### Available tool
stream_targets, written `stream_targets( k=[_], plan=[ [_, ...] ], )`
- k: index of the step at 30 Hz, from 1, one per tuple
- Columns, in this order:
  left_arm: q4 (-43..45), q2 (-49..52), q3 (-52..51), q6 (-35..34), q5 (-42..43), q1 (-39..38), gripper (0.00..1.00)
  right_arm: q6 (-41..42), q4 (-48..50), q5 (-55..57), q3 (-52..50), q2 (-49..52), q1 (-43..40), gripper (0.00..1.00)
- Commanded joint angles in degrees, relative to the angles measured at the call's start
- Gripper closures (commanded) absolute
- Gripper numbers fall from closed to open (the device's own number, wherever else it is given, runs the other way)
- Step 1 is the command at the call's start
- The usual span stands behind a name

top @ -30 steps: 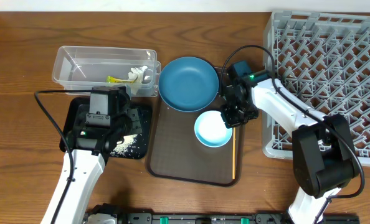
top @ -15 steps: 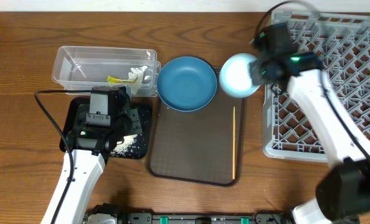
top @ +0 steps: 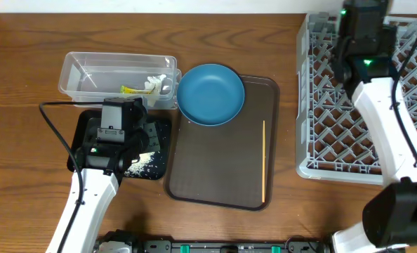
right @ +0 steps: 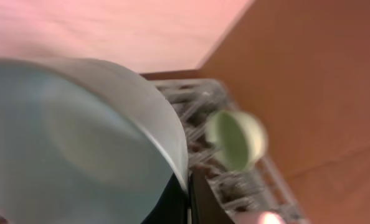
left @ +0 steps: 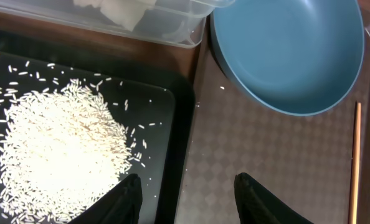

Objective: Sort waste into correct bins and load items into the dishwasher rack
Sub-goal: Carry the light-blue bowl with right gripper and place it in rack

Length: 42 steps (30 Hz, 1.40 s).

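I see a wooden table (top: 26, 56) with visible grain, a clear glossy plastic tub (top: 82, 70), a smooth blue dish (top: 210, 93) and a brown tray (top: 215, 161) (finely textured surface).

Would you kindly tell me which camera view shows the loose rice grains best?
The left wrist view: the rice grains fill its left side, a clear heap with separate strays on the black tray. The overhead view shows only a small white patch on that tray. The right wrist view shows none.
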Motion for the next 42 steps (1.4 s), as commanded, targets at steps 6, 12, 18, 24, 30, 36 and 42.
stream_targets(
  k=[6, 12, 18, 24, 30, 36, 42],
  plan=[
    [-0.2, 0.3, 0.6, 0.3, -0.7, 0.3, 0.49, -13.4, 7.9, 6.2, 0.2, 8.0, -9.0, 0.99],
    [-0.2, 0.3, 0.6, 0.3, -0.7, 0.3, 0.49, -15.1, 11.2, 11.1, 0.2, 12.8, -13.7, 0.99],
    [-0.2, 0.3, 0.6, 0.3, -0.7, 0.3, 0.49, -14.4, 10.7, 11.1, 0.2, 16.3, -14.5, 0.99],
    [-0.2, 0.3, 0.6, -0.8, -0.5, 0.3, 0.49, -9.4, 7.1, 11.0, 0.2, 18.5, -14.1, 0.99],
    [-0.2, 0.3, 0.6, -0.8, -0.5, 0.3, 0.49, -5.5, 3.2, 9.9, 0.2, 18.6, -12.1, 0.99],
    [-0.2, 0.3, 0.6, -0.8, -0.5, 0.3, 0.49, -5.4, 0.5, 5.6, 0.2, 18.6, -9.3, 0.88],
    [-0.2, 0.3, 0.6, -0.8, -0.5, 0.3, 0.49, -3.7, -3.5, 0.1, 0.2, 18.6, -7.6, 0.81]
  ],
)
